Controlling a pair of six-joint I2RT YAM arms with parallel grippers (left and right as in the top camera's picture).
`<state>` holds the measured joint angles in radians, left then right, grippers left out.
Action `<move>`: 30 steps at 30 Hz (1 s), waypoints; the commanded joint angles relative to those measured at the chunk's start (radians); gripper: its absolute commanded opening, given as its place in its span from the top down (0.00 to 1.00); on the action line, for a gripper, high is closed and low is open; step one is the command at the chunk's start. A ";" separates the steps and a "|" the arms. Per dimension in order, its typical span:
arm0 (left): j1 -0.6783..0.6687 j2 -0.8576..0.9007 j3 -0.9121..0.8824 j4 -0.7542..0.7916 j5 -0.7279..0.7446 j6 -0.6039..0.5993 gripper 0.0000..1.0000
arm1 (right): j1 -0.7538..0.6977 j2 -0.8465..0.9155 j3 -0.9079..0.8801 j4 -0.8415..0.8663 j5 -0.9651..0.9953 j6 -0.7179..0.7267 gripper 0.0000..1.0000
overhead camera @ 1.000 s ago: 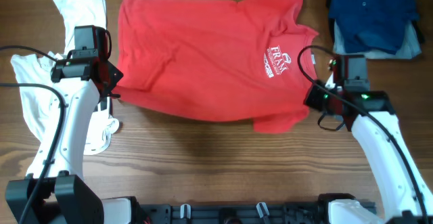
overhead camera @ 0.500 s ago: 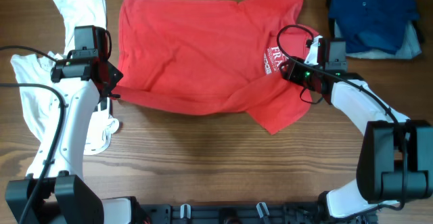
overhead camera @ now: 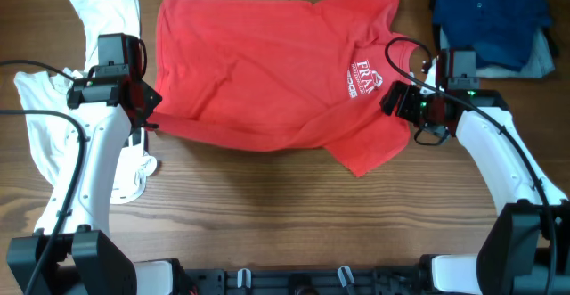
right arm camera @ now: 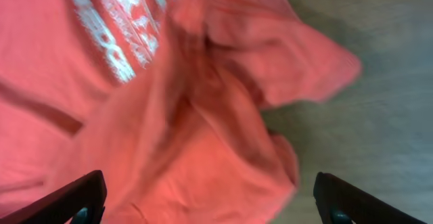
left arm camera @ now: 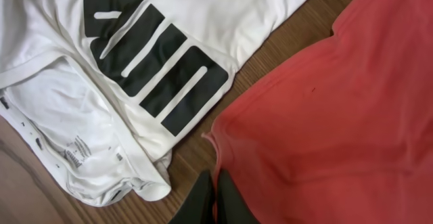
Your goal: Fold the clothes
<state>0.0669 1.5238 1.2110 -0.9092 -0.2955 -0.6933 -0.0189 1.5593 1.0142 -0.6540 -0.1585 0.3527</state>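
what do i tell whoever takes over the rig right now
Left claw: shut, apparently pinching the left hem of the red T-shirt.
Right claw: open and holding nothing, over the rumpled right sleeve of the red T-shirt.
Things: the red T-shirt is spread lettering-up across the middle of the table. The white T-shirt lies crumpled at the left edge. The dark blue garment sits folded on the light blue garment at the far right corner.
Done: the blue pieces are folded.
Left: the red T-shirt shows no clean fold yet, and the white T-shirt is unfolded.
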 commanded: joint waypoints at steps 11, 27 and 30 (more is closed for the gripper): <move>0.003 -0.003 0.003 0.016 -0.039 0.009 0.96 | 0.000 0.027 -0.225 0.226 0.143 -0.011 0.15; 0.003 -0.003 0.003 0.014 -0.039 0.010 0.96 | -0.001 0.077 -0.292 0.299 0.061 0.079 0.96; 0.003 -0.005 0.003 0.015 -0.039 0.031 0.96 | -0.006 0.047 -0.279 0.248 0.061 0.102 0.96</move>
<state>0.0669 1.5238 1.2110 -0.8959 -0.3099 -0.6933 -0.0208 1.6131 0.7372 -0.3573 -0.0818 0.4095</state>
